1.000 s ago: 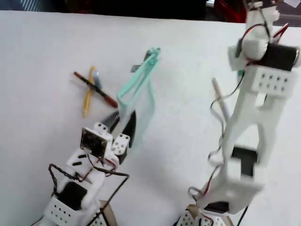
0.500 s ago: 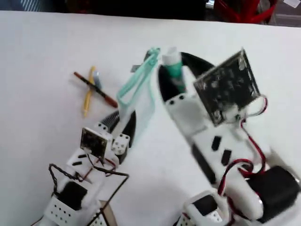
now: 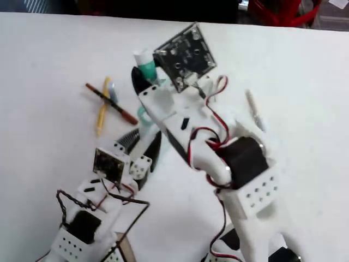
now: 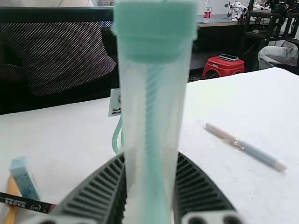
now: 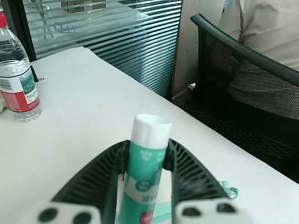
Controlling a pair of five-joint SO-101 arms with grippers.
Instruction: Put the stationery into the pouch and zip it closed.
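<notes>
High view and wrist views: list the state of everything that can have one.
pouch: upright, clamped in left end effector
glue stick: upright, clamped in right end effector
red pencil: lying loose, crossing yellow pen
pastel pen: lying loose
water bottle: upright, capped

Both arms are white printed plastic. The left arm carries looping black and red cables and a small square circuit board at its wrist. The right arm shows a black motor, a white block pierced with round holes, red wires and a dark square board. The left end effector and right end effector have black fingers on white, screw-holed bases.
</notes>
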